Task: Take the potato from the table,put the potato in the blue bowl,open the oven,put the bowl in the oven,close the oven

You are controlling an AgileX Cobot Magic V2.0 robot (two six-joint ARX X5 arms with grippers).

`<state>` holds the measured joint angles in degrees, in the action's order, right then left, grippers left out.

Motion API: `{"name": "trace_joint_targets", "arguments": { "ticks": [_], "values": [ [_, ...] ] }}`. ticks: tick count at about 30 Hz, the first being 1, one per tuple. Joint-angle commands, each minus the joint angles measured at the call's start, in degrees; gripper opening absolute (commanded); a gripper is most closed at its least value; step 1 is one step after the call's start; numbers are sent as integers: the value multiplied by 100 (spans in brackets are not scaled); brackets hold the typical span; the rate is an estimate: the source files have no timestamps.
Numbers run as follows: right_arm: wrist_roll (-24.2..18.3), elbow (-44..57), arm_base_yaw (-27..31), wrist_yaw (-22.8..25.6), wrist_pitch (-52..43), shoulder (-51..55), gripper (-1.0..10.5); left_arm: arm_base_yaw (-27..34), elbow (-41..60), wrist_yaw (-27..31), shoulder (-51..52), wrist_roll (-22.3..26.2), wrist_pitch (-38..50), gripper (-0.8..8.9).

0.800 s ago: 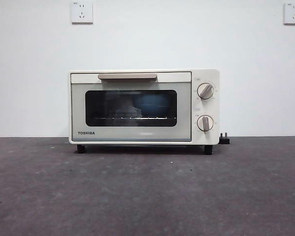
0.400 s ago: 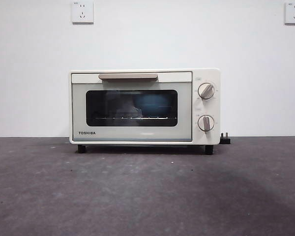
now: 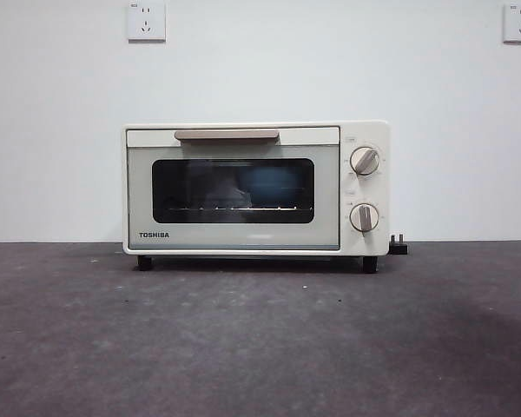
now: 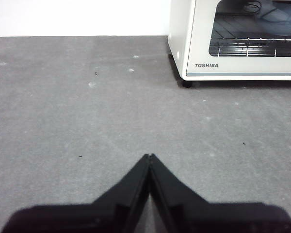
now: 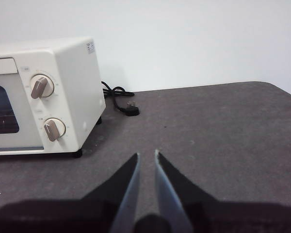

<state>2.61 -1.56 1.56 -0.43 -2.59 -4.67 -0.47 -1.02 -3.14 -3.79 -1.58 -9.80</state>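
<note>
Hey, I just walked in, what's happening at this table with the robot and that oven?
Nothing is being handled right now. The cream-white Toshiba toaster oven stands on the dark grey table with its door closed, and a blue bowl shows dimly through the dark glass window. The potato cannot be made out. The left gripper, jaws shut, and the right gripper, jaws slightly apart, both hold nothing, away from the oven.

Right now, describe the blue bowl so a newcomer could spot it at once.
Find the cream oven standing on the grey table by the white wall. Its door is shut; look through the dark glass window. The blue bowl is the dim blue shape right of centre, the only coloured thing on the wire rack.
</note>
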Motion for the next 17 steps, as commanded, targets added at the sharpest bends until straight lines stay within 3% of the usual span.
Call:
{"name": "trace_joint_targets", "arguments": {
  "ticks": [1, 6, 17],
  "values": [
    [-35, 79, -11, 98, 280, 210, 61, 22, 59, -7, -9, -39, 39, -4],
    [-131, 79, -11, 553, 772, 424, 61, 22, 59, -7, -11, -39, 42, -4],
    [-114, 79, -11, 581, 1292, 424, 61, 22, 59, -7, -20, -39, 42, -4]
  ]
}}
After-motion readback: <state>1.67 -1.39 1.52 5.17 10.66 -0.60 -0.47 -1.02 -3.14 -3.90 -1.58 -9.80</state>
